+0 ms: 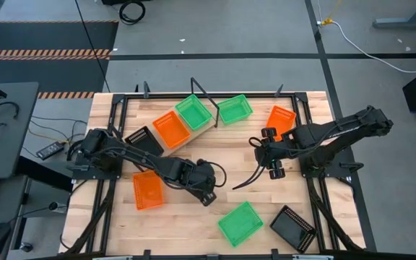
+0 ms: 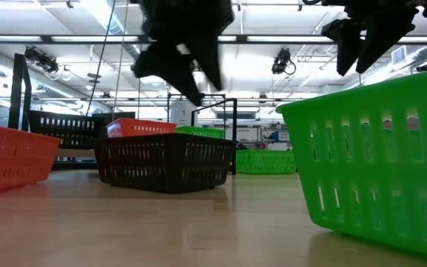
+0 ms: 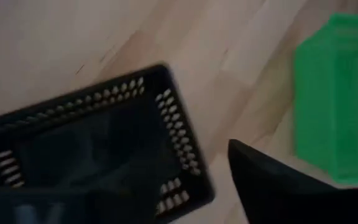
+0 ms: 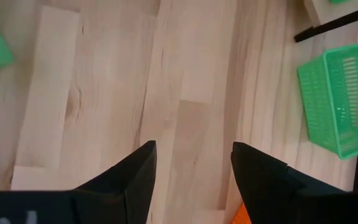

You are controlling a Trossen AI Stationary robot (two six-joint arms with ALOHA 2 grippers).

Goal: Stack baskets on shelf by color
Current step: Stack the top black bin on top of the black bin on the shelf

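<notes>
My left gripper (image 1: 206,193) hangs open above a black basket (image 2: 165,159) that rests bottom-down on the table. My arm hides that basket in the high view. In the left wrist view one finger (image 3: 272,186) stands outside the black basket's (image 3: 86,149) end wall, and I see no touch. My right gripper (image 1: 273,165) is open over bare wood (image 4: 194,93), with nothing between its fingers. On the shelf (image 1: 197,132) at the far left sit a black basket (image 1: 141,139), an orange one (image 1: 170,128) and a green one (image 1: 192,112).
Loose on the table are an orange basket (image 1: 148,189) near left, a green basket (image 1: 240,222) and a black basket (image 1: 293,227) near the front edge, and a green basket (image 1: 235,108) and an orange basket (image 1: 281,118) at the far side. Bare wood lies at the centre.
</notes>
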